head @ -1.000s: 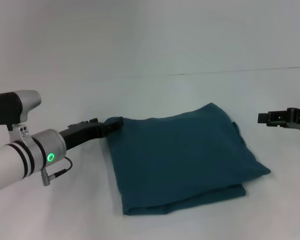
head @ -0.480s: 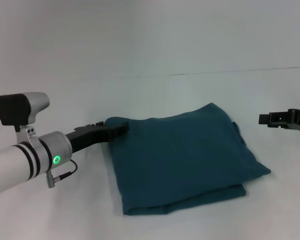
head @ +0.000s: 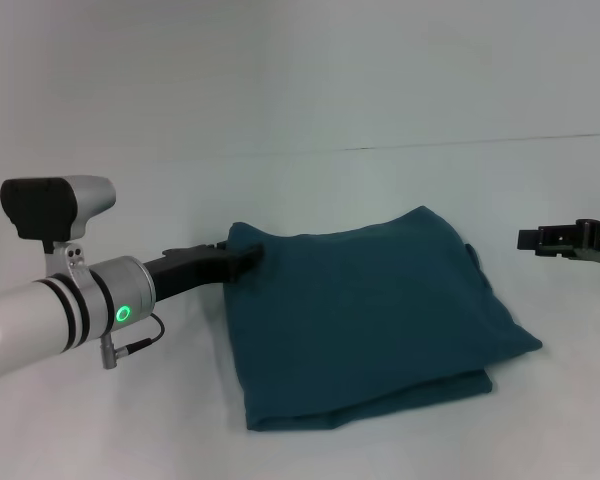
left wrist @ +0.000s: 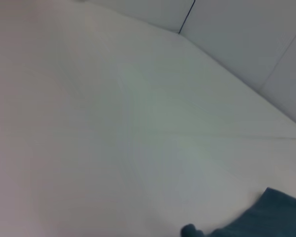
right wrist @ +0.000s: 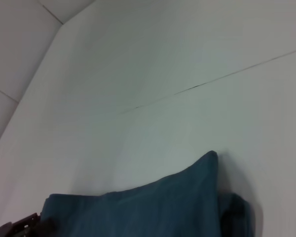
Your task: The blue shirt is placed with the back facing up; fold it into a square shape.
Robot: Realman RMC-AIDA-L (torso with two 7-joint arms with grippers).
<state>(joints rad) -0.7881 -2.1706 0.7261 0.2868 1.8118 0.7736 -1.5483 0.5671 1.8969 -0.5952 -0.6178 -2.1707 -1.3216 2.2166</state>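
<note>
The blue shirt [head: 370,310] lies folded into a rough rectangle of several layers on the white table [head: 400,190]. My left gripper [head: 245,255] is at the shirt's far left corner and is closing on it; the corner is raised a little and pushed in over the cloth. A piece of the shirt [left wrist: 278,212] shows in the left wrist view. My right gripper [head: 528,239] hovers off the shirt's right side, apart from it. The right wrist view shows the shirt's far edge [right wrist: 153,207] and, at its left end, the left gripper [right wrist: 24,226].
The white table runs on past a seam [head: 460,144] behind the shirt. Bare table lies on every side of the shirt. My left arm [head: 70,310] reaches in low from the front left.
My left gripper has moved right with the shirt's far left corner, which now folds in over the cloth. The right gripper has not moved.
</note>
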